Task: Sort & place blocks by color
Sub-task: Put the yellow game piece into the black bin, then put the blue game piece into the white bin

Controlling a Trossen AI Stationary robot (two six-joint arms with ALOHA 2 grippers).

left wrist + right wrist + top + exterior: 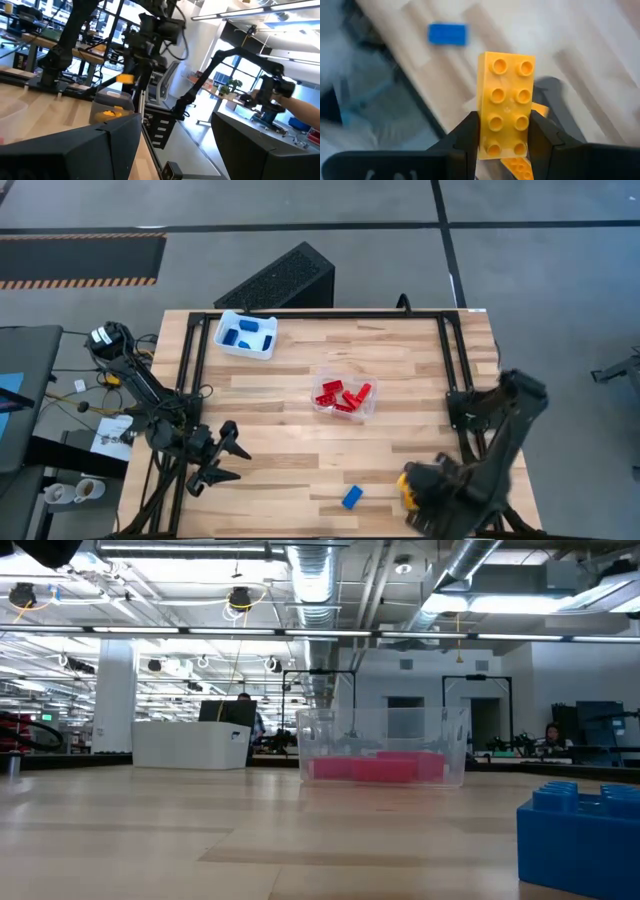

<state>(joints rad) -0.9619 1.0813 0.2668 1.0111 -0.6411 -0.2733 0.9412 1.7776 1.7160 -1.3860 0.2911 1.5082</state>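
Observation:
My right gripper (504,142) is shut on a yellow-orange block (506,100) above the table's near right part; the left wrist view shows this block (125,78) over a small tray (112,107) holding more yellow. A loose blue block (352,497) lies flat on the table near the front edge. Red blocks sit in a clear tray (343,395) at mid-table, and blue blocks in a white tray (246,335) at the far left. My left gripper (238,463) waits open over the table's near left edge. My right gripper pinches the yellow-orange block's two long sides (485,142) between its two fingers, near one end of the block. The fingers point steeply down and lie across the block. Its studded face is turned toward the wrist. The block is lifted clear of the table.
A black metal frame (320,315) runs along the table's far, left and right sides. A dark slanted box (280,280) stands behind the far edge. Bare wood lies between the clear tray and the front edge.

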